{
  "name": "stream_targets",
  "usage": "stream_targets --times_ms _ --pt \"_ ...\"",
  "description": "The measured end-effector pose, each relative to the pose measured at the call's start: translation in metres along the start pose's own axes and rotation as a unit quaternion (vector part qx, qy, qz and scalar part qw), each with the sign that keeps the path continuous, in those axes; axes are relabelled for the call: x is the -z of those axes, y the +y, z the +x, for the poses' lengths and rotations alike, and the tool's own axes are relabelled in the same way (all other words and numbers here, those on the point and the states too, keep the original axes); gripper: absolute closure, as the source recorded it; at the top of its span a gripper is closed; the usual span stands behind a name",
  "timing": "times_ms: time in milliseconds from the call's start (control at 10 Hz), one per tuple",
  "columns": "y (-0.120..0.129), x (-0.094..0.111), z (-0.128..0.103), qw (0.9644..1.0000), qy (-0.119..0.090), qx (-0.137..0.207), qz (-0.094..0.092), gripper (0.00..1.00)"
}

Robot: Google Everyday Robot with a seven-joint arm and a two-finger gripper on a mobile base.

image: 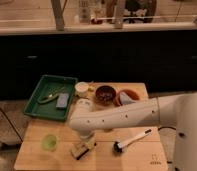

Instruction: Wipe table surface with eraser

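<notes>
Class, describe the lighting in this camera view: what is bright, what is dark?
Camera view: the pale table surface is brightly lit; the white arm looks washed out; the cabinets behind are dark; the gripper, low at the eraser near the table's front edge, is evenly lit.

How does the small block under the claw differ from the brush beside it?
The eraser is a short tan block; the brush is long and thin, with a white handle and a black head. The claw is right at the eraser, while the brush lies free beside it with nothing on it. Both rest on the pale wooden table surface.
</notes>
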Motion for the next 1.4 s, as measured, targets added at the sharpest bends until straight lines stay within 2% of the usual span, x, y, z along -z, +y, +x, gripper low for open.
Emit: stream_targets --times_ms 200,400,500,600,800,1000,1200,1400 --pt "-0.002 0.005 0.028 0.9996 0.014 -0.022 0.008 1.00" --pt "-0.019 0.008 0.048 0.9989 0.022 -0.038 0.016 1.00" --pt "-0.028 0.009 0.053 0.9986 0.023 -0.044 0.020 1.00" --pt "-0.034 0.009 0.052 0.9989 0.022 -0.035 0.022 1.00" --pt "-0.052 0.004 0.028 0.9997 0.007 -0.003 0.024 1.00" --pt "-0.070 -0.003 -0.017 0.9994 -0.010 0.027 0.021 1.00" --pt "-0.074 -0.007 -0.038 0.9991 -0.012 0.037 0.015 1.00" --pt "-0.071 -0.008 -0.043 0.9993 -0.010 0.036 0.011 1.00"
